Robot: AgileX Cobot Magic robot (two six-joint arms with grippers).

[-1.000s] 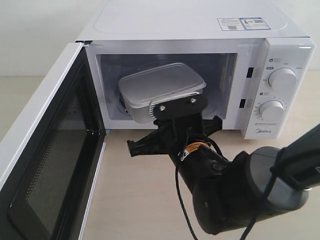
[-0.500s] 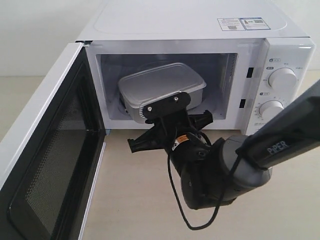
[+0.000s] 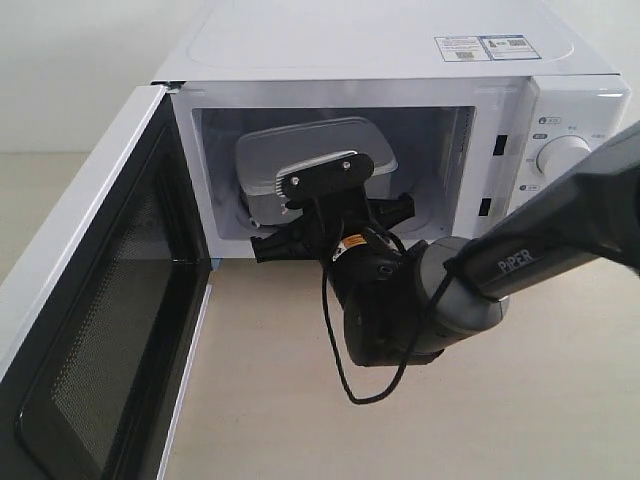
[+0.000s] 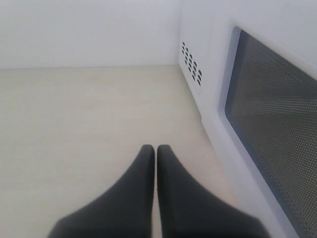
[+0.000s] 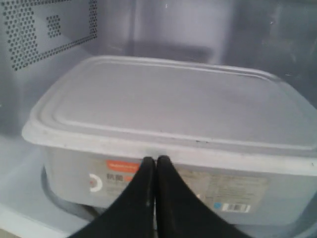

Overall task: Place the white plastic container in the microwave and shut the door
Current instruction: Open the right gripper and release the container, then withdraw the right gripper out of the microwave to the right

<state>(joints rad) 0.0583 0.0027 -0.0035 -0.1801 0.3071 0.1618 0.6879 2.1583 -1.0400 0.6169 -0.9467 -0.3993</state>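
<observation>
The white plastic container (image 3: 300,148) sits inside the microwave (image 3: 380,45), lid on, its red-marked label (image 5: 121,166) facing the opening. My right gripper (image 5: 156,161) is shut, with its fingertips pressed against the container's labelled side just under the rim. In the exterior view the right wrist (image 3: 325,185) hides those fingertips. The door (image 3: 90,300) stands wide open at the left. My left gripper (image 4: 156,148) is shut on nothing, low over the table beside the door's outer face (image 4: 277,124).
The right arm (image 3: 420,300) reaches in from the right, and a black cable (image 3: 335,340) hangs below it. A knob (image 3: 565,155) sits on the right panel behind the arm. Beige table (image 3: 300,420) lies before the microwave.
My right gripper has moved forward into the microwave opening, and the container has slid deeper into the cavity ahead of it.
</observation>
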